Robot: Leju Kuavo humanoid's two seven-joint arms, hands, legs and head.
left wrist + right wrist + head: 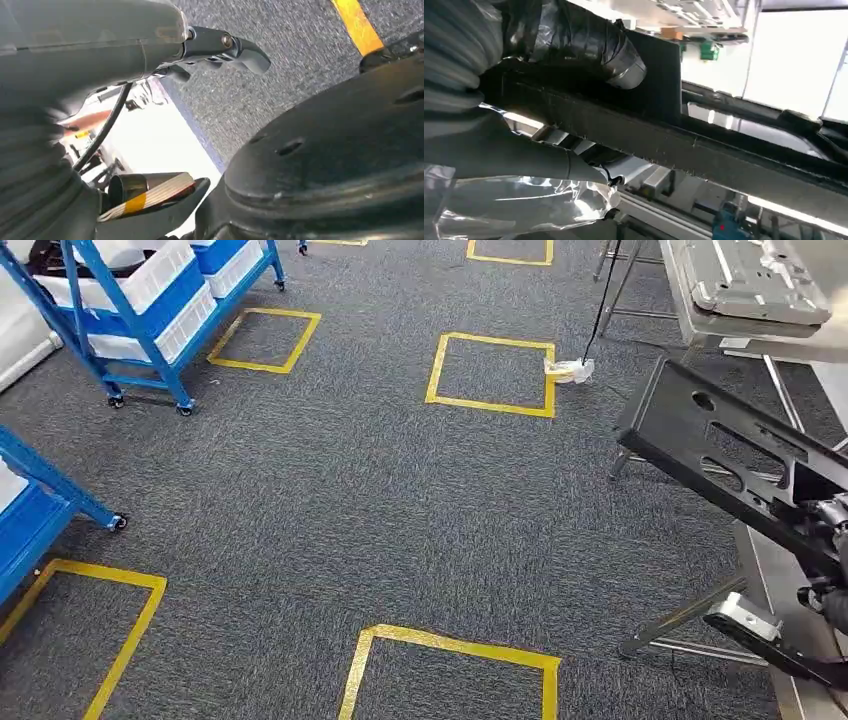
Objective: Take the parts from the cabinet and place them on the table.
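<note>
Carpet [350,500] everywhere, dark grey, marked out with yellow tape squares [492,373]. Over on the right, the black part [735,455], a long flat panel with cut-outs, is up in the air, tilted, its far end high over the floor and its near end down by the robot's right side. The right hand [549,100] has it: in the right wrist view the thumb [589,45], wrapped in dark tape, presses on one face of the part [704,145] and the rest of the hand sits under it, so that's a firm clamp across the panel's edge. Clear plastic film [524,205] hangs around that wrist.

The left hand [220,47] hangs low over the carpet, fingers [250,55] stretched out and apart, gripping nothing, with the robot's own dark body just beside it.

Beyond the part, top right, the desk [690,300] stands on thin metal legs, and a grey metal panel [755,280] already lies on it. Far left, a blue wheeled rack [130,310] carries white bins [160,275], well apart from the robot's load.
</note>
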